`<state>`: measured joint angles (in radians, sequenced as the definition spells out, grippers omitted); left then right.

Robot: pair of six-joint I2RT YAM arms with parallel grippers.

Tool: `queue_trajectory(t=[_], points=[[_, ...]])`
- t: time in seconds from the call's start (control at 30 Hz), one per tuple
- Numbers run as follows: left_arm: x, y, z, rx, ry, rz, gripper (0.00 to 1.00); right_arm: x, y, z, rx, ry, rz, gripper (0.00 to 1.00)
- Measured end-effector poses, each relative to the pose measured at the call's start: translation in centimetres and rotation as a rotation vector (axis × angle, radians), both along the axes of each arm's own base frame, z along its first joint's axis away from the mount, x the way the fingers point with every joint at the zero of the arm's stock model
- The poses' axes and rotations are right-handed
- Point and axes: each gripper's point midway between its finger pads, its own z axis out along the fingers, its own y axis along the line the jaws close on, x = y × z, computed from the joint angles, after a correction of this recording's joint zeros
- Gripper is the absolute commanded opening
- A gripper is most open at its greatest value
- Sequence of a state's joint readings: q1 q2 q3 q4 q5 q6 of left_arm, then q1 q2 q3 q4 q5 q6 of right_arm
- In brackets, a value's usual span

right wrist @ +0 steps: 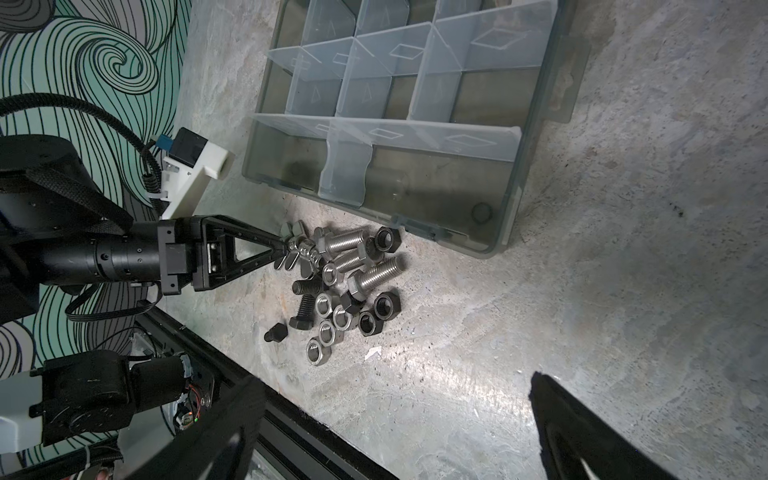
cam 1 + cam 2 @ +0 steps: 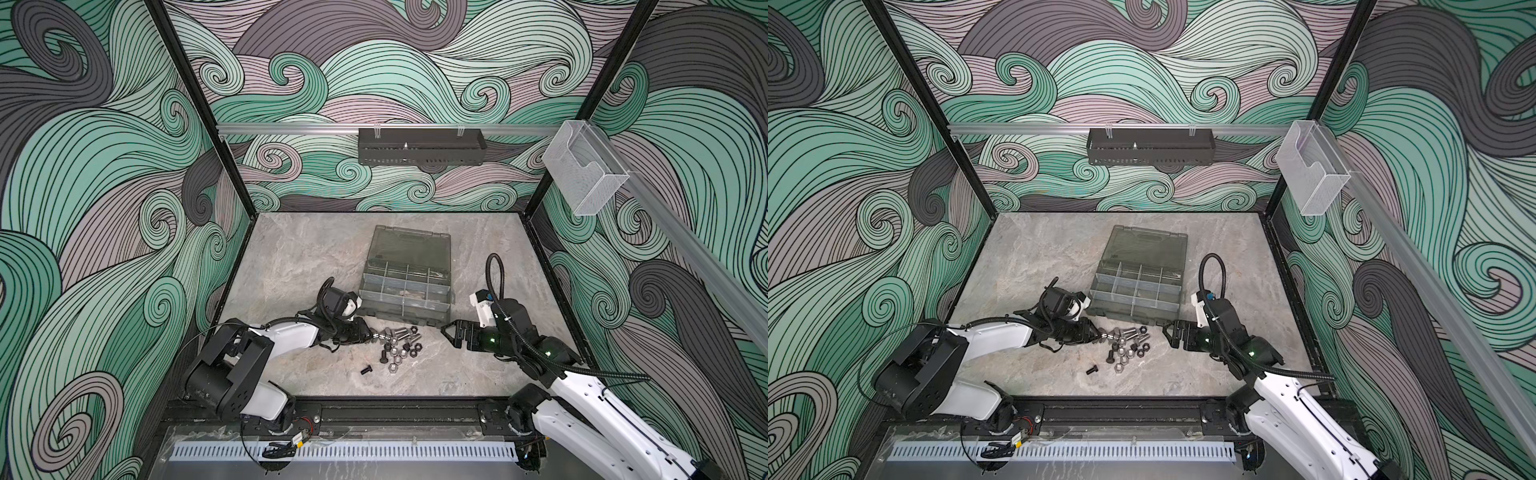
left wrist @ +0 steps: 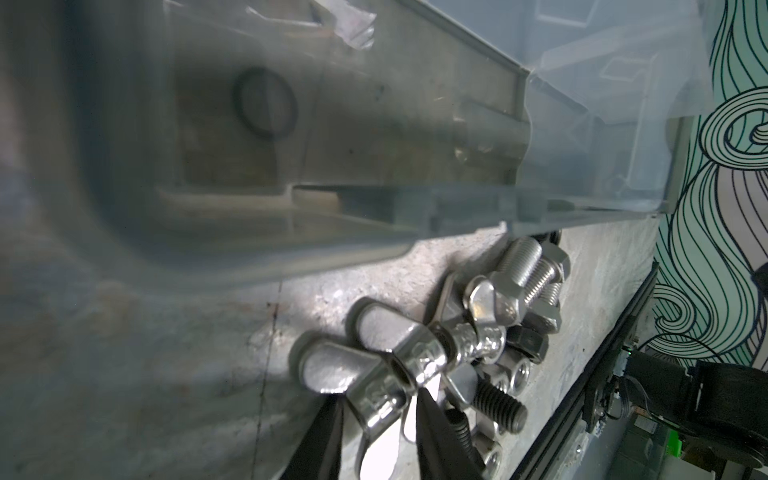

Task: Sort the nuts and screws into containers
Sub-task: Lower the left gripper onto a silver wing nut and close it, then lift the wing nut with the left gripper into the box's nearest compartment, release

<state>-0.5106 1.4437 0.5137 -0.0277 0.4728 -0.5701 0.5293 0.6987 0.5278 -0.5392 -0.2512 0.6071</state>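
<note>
A pile of silver and black screws (image 2: 401, 332) (image 1: 345, 242) and nuts (image 2: 395, 359) (image 1: 319, 352) lies on the stone table, just in front of the grey organizer case. Its open containers (image 2: 395, 286) (image 1: 478, 91) look empty. One black screw (image 2: 366, 370) (image 1: 276, 332) lies apart, nearer the front. At the pile's left side, my left gripper (image 2: 374, 336) (image 2: 1100, 334) (image 3: 378, 399) (image 1: 286, 253) is partly open at a silver wing nut (image 3: 386, 386). To the right of the pile, my right gripper (image 2: 449, 336) (image 2: 1169, 332) (image 1: 392, 411) stands wide open, holding nothing.
The case's lid (image 2: 411, 245) lies flat behind the compartments. A black perforated tray (image 2: 422, 146) hangs on the back wall and a white wire-mesh holder (image 2: 584, 170) on the right rail. A black frame rail (image 2: 395, 409) runs along the table's front edge.
</note>
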Motion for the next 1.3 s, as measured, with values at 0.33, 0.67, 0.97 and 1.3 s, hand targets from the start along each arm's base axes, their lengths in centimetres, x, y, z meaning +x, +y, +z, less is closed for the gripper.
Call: queue_trajectory(t=[0.33,0.67,0.97,1.3], points=[[-0.2,0.8,0.1,0.082,0.038,0.019,0.39,0.0,-0.1,-0.1,-0.005,0.004,-0.007,1.0],[-0.2,0.3,-0.1,0.159,0.044,0.002,0.36,-0.3,-0.3,-0.2,-0.009,0.01,-0.008,1.0],[0.2,0.1,-0.4,0.208,0.055,0.02,0.27,-0.7,-0.6,-0.9,-0.02,0.029,-0.008,1.0],[0.4,2.4,-0.6,0.349,0.043,0.065,0.27,-0.8,-0.7,-1.0,-0.022,0.031,-0.008,1.0]])
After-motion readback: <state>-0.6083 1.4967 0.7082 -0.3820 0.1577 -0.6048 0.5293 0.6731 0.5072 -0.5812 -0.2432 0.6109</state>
